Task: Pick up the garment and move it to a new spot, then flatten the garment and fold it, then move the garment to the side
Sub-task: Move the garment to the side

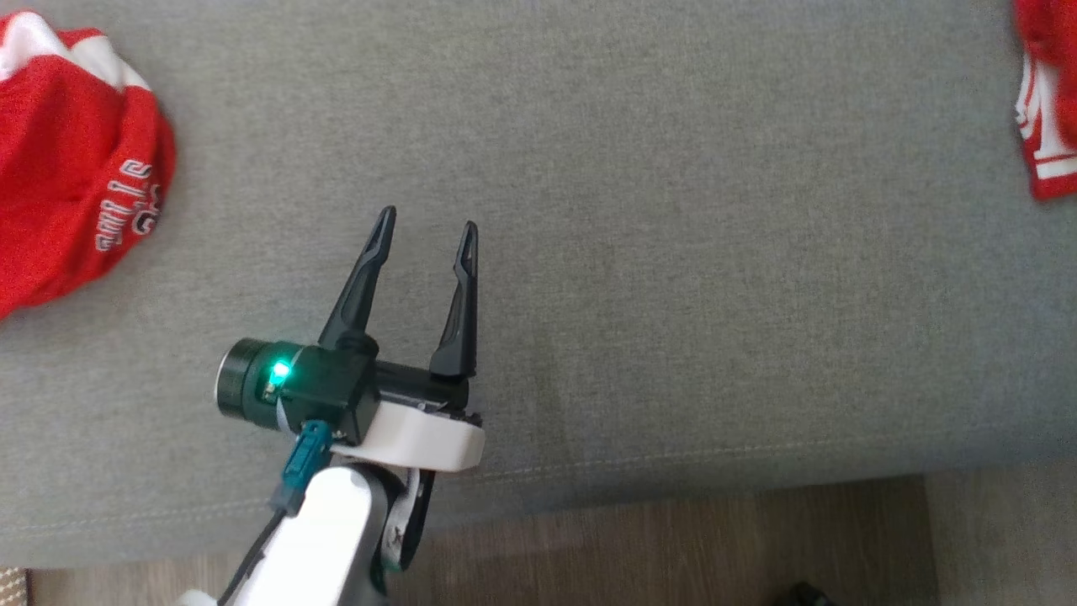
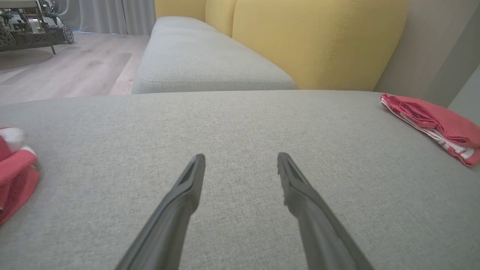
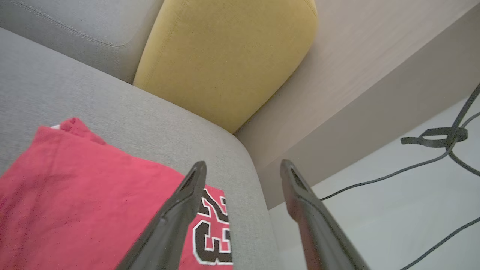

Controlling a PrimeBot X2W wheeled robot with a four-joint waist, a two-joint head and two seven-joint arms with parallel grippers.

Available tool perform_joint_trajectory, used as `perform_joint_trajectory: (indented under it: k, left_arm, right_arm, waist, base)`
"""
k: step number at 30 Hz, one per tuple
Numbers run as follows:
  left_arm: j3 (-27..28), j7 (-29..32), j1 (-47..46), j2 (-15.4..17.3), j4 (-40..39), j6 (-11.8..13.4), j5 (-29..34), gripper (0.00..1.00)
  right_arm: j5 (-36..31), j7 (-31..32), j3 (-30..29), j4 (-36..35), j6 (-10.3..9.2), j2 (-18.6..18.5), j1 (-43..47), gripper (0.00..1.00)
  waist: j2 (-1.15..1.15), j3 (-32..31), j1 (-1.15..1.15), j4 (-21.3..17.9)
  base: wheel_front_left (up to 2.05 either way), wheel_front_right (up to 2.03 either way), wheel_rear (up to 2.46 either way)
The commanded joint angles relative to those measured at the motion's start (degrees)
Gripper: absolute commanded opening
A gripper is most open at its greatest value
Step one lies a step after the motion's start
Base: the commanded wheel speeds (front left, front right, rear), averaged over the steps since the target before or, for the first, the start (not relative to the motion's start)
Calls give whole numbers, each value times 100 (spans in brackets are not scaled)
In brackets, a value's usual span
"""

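Garment (image 3: 93, 195) just below right pincer (image 3: 243, 164)

Garment (image 1: 1047, 101) right, another garment (image 1: 76, 160) left, on seat (image 1: 631, 252)

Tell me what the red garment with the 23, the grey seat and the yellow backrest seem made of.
Red jersey: soft matte knit, likely synthetic; it creases, with flat printed or stitched numerals.
Grey seat cushion: woven upholstery, matte, heathered; visible weave and stitched seam.
Yellow back cushion: similar woven cloth, matte, fine grain and seam.
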Motion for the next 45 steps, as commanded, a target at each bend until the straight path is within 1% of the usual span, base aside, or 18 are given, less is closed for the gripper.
perform_joint_trajectory:
  k: [1,2,5,8,11,15,17,20,21,24,25,28,31,37,45]
  left_arm:
    - [163,-69,-56,-25,-130,15,-19,100]
    - [163,-69,-56,-25,-130,15,-19,100]
    - [186,-69,37,-25,-109,51,-76,100]
    - [289,-69,198,-25,-142,94,-470,100]
    - [399,-69,342,-25,-80,86,-513,100]
    - [540,-69,585,-25,28,74,-497,100]
    - [644,-69,746,-25,57,65,-595,100]
    - [782,-69,953,-25,96,6,-654,100]
    - [853,-69,1077,-25,116,-23,-595,100]
    - [896,-69,1253,-25,108,-122,-517,100]
    - [911,-69,1328,-25,99,-181,-575,100]
    - [990,-69,1584,-25,125,-396,-616,100]
    - [1157,-69,1819,-25,123,-505,-544,100]
    - [1430,-69,2048,-25,112,-479,-260,100]
    - [1506,-69,2170,-25,144,-567,-101,100]
  right_arm:
    - [-213,-137,-17,-404,-3,110,236,100]
    - [-213,-137,-17,-404,-3,110,236,100]
    - [-293,-372,55,-655,-3,593,480,100]
    - [-256,-674,436,-775,-3,1027,814,100]
    - [-85,-838,776,-851,-3,1440,1210,100]
    - [419,-912,1078,-1025,-3,1994,1745,100]
    - [818,-915,1256,-1318,-3,2295,2057,100]
    - [1283,-917,1459,-1769,-3,2529,2622,100]
    - [1452,-917,1555,-2085,-3,2609,3011,100]
    - [1773,-918,1549,-2574,-3,2696,3604,100]
    - [1886,-918,1560,-2724,-3,2714,3811,100]
    - [2319,-918,1601,-3050,-3,2745,4427,100]
    - [2698,-918,1752,-3305,-3,2749,4898,100]
    - [2915,-919,1826,-3519,-3,2751,5394,100]
    - [2937,-919,1833,-3605,-3,2752,5556,100]
  waist:
    - [0,-152,0,81]
    - [0,-152,0,81]
    - [0,-379,0,160]
    - [0,-647,0,266]
    - [0,-924,0,391]
    - [0,-1336,0,553]
    - [0,-1529,0,593]
    - [0,-1821,0,670]
    - [0,-2014,0,716]
    - [0,-2305,0,799]
    - [0,-2403,0,819]
    - [0,-2721,0,856]
    - [0,-2886,0,847]
    - [0,-3064,0,783]
    - [0,-3178,0,755]
  base:
    - [0,0,0]
    - [0,0,0]
    - [0,0,0]
    - [0,0,0]
    - [0,0,0]
    - [0,0,0]
    - [0,0,0]
    - [0,0,0]
    - [0,0,0]
    - [0,0,0]
    - [0,0,0]
    - [0,0,0]
    - [0,0,0]
    - [0,0,0]
    - [0,0,0]
